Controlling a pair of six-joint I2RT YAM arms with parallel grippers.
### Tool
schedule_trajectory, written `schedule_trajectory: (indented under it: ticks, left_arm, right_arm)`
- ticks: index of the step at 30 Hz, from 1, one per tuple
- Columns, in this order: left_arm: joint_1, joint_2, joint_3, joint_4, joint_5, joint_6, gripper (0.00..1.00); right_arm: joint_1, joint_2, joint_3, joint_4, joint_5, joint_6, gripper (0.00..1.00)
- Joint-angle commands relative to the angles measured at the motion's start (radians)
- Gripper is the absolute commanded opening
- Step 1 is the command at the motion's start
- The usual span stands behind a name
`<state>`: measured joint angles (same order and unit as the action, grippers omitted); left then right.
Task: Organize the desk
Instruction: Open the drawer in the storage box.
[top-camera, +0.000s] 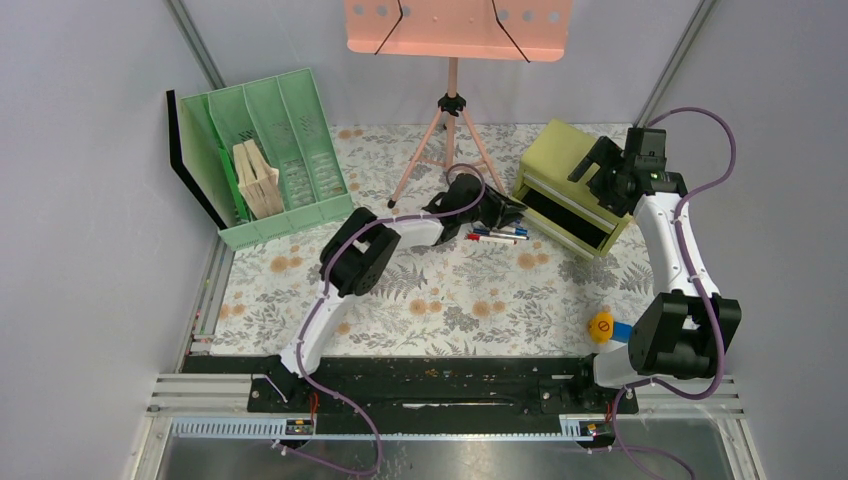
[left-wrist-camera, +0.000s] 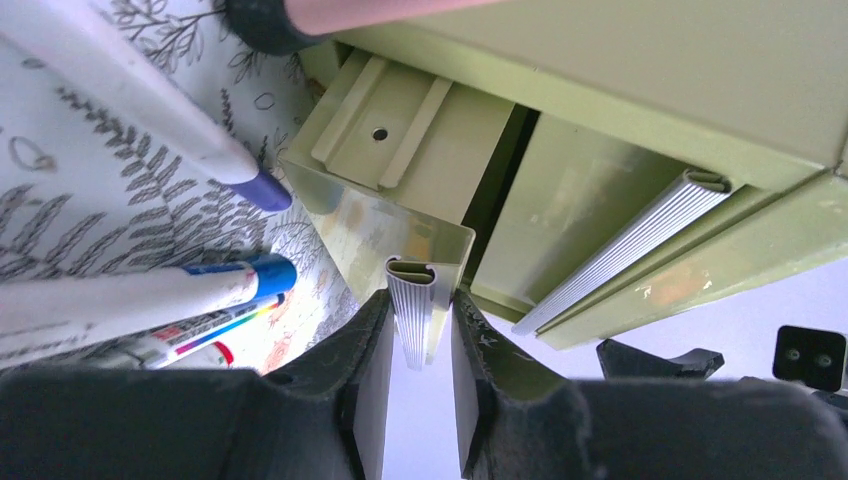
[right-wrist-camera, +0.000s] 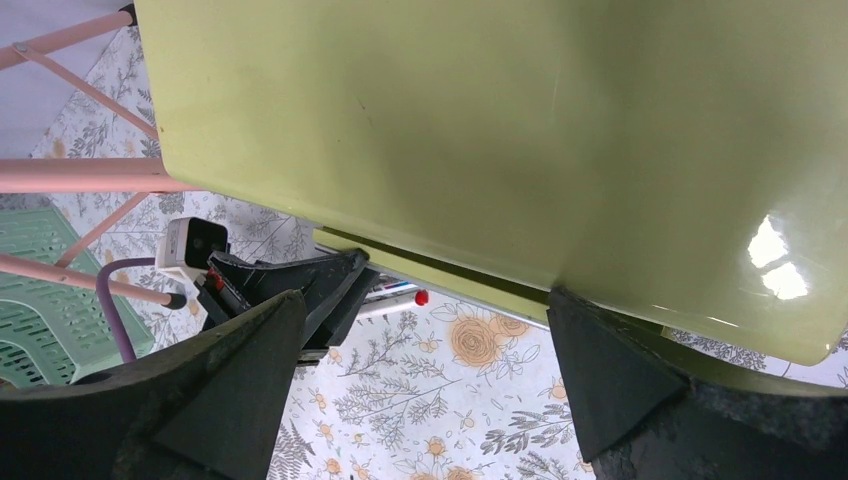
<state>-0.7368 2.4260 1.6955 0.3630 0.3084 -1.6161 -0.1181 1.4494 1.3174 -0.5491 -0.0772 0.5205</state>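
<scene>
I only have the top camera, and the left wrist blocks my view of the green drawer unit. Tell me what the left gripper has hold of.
Observer: The left gripper is shut on the ribbed silver handle of one drawer, with a finger on each side.
Operator: Give me that drawer's state.
Observer: It stands out farther than the drawer beside it, and nothing touches the other handle.
Operator: Now check the right gripper.
Observer: The right gripper has its jaws wide open, spanning the top of the drawer unit. I cannot tell whether it touches.
</scene>
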Motion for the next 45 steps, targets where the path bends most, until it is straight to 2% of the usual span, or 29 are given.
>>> schedule_trajectory:
  ticks: [1, 7, 11, 14, 19, 24, 35, 45]
  left_arm:
    - [0.012, -0.068, -0.074, 0.020, 0.018, 0.023, 0.00]
    - [0.012, -0.090, -0.101, 0.016, 0.030, 0.052, 0.00]
    - [0.015, -0.099, -0.111, 0.003, 0.037, 0.057, 0.07]
    - [0.021, -0.109, -0.119, -0.011, 0.053, 0.058, 0.18]
    - [0.029, -0.144, -0.136, -0.042, 0.074, 0.083, 0.47]
    - [0.038, -0.208, -0.152, -0.089, 0.086, 0.151, 0.58]
    - [0.066, -0.410, -0.252, -0.266, 0.062, 0.409, 0.60]
    - [0.074, -0.585, -0.308, -0.632, -0.091, 0.757, 0.61]
  right_arm:
    - [-0.004, -0.021, -0.004, -0.005, -0.030, -0.013, 0.99]
    - [-0.003, -0.029, -0.012, -0.005, -0.035, -0.017, 0.99]
    - [-0.003, -0.038, -0.017, -0.003, -0.037, -0.016, 0.99]
    - [-0.003, -0.042, -0.018, -0.003, -0.042, -0.016, 0.99]
    - [-0.003, -0.049, -0.033, 0.020, -0.080, -0.010, 0.99]
    - [-0.002, -0.064, -0.046, 0.032, -0.110, -0.006, 0.99]
    - [0.013, -0.061, -0.072, 0.041, -0.196, 0.014, 0.99]
    - [0.055, -0.066, -0.148, 0.041, -0.218, -0.001, 0.99]
